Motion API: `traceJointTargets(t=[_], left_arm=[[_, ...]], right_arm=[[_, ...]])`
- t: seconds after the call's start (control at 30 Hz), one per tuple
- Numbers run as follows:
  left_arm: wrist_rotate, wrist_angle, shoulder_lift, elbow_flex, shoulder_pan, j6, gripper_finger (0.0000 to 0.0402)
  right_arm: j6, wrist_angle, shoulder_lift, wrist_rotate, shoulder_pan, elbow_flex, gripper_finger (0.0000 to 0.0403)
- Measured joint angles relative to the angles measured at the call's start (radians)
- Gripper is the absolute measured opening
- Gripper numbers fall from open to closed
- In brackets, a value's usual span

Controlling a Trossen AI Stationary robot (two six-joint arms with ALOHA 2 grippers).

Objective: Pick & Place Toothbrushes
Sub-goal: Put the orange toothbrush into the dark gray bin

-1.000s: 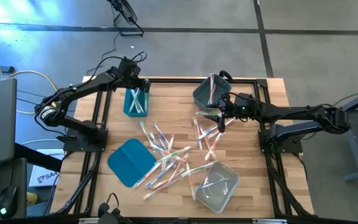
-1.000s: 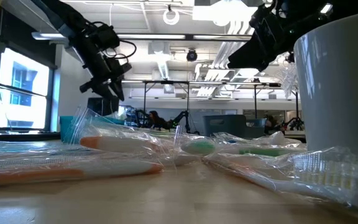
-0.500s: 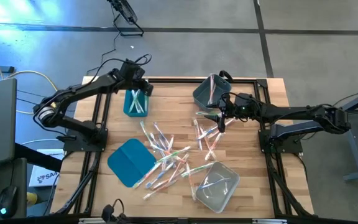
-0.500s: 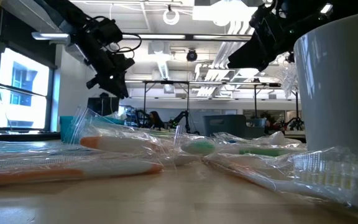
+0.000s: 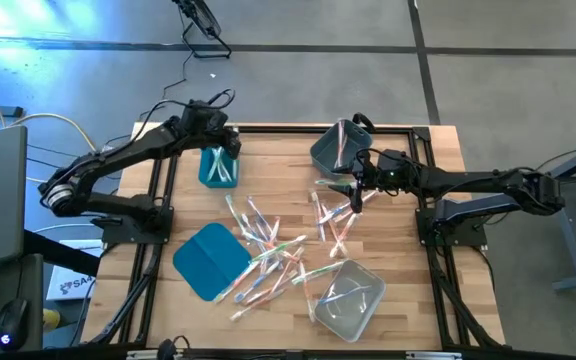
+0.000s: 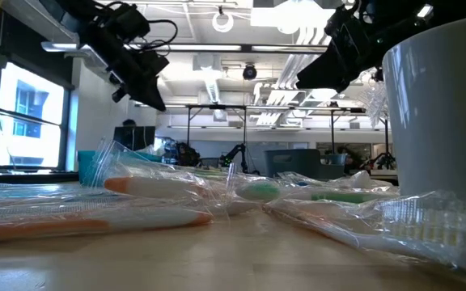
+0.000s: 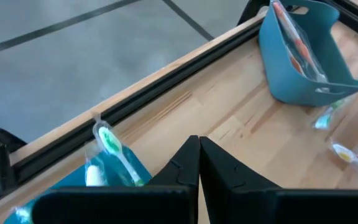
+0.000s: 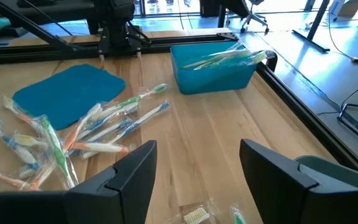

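Observation:
Many wrapped toothbrushes (image 5: 268, 245) lie loose on the wooden table's middle, also seen in the right wrist view (image 8: 73, 134). More stand in the teal bin (image 5: 218, 166) at the far left, their heads (image 7: 109, 144) leaning on its wall. Others lie in the grey-blue bin (image 5: 332, 148) and the clear bin (image 5: 348, 298). My left gripper (image 5: 229, 142) (image 7: 197, 142) hangs shut and empty above the teal bin's far end. My right gripper (image 5: 355, 194) (image 8: 197, 158) hovers open, nothing between its fingers, over toothbrushes near the grey-blue bin.
A flat teal lid (image 5: 208, 260) lies at the near left. A black frame rail (image 7: 135, 102) borders the table's far edge. The clear bin's wall (image 6: 443, 105) stands close to the low camera, with wrapped toothbrushes (image 6: 136, 202) in front.
My left gripper has shut on nothing and risen above the teal bin, rolling a little. The toothbrushes in the bin stay where they were.

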Motion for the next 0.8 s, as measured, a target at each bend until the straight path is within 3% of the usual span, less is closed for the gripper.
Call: traceJointTargets(t=[0.4, 0.8], left_arm=[[0.006, 0.171, -0.233, -0.208, -0.083, 0.021, 0.0001], [0.007, 0.229, -0.420, -0.310, -0.132, 0.070, 0.0001]], right_arm=[[-0.001, 0.000, 0.000, 0.000, 0.000, 0.000, 0.0224], [0.000, 0.000, 0.000, 0.000, 0.000, 0.000, 0.0224]])
